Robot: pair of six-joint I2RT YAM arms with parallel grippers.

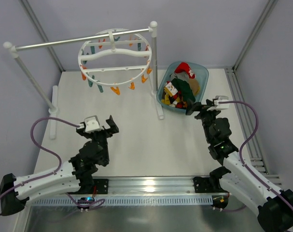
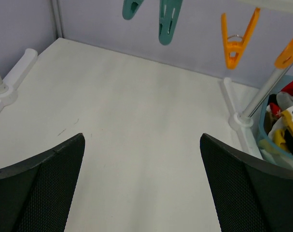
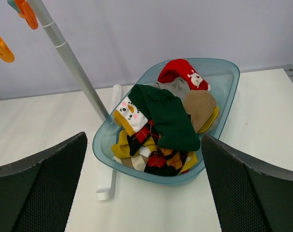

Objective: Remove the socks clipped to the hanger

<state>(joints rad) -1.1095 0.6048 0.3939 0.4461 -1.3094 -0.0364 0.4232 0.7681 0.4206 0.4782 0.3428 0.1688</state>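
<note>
left pincer [image 2: 142, 137] being held apart, empty, high over surface [image 2: 136, 87], lower left | right pincer [image 3: 144, 137] being held apart, aimed at basin [image 3: 228, 77] | socks [image 3: 165, 121] being contained in basin, centre right | hanger [image 1: 115, 60] being hung, upper centre

Hanger [image 1: 115, 60] is hung from rail [image 1: 49, 43] at tabletop [image 1: 136, 140] rear; socks [image 1: 182, 89] are piled in basin [image 3: 222, 79], right of it.

Left wrist view: teal clips [image 2: 168, 19] cut by the top edge, basket [image 2: 269, 147] cut off at right. Right wrist view: lower socks [image 3: 158, 159] buried under the green sock [image 3: 168, 118], can't count them.
</note>
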